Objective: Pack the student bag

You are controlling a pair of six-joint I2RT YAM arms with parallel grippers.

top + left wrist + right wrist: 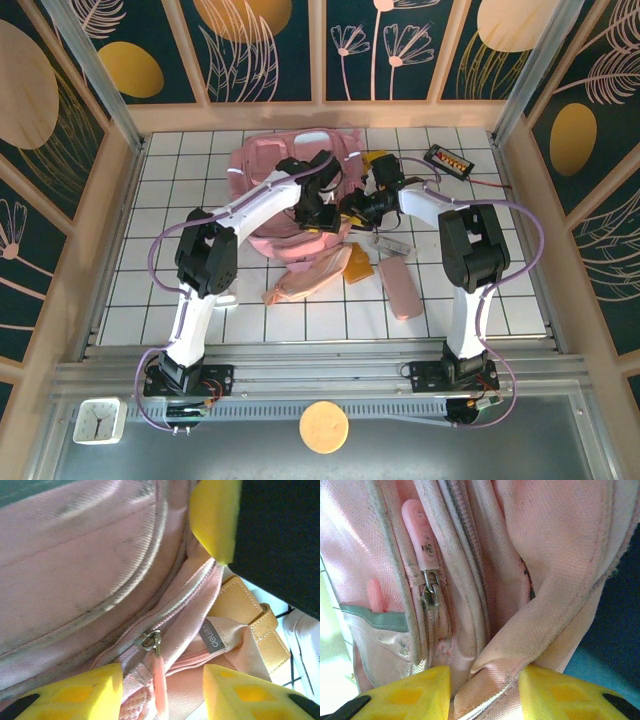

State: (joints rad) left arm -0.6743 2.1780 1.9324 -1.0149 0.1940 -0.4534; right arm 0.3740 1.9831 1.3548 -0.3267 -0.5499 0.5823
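The student bag is a large pink backpack lying at the back middle of the table. Both grippers meet at its right edge. My left gripper stands open, its yellow fingers on either side of a pink zip pull and the strap fabric below a metal slider. My right gripper is part open around a thick fold of the bag's pink fabric. Another zip pull lies on the bag to the left of that fold.
A peach oval pouch and a slim pink case lie in front of the bag. A tan leather item sits under the bag's edge. A black device lies at the back right. Wooden walls ring the table.
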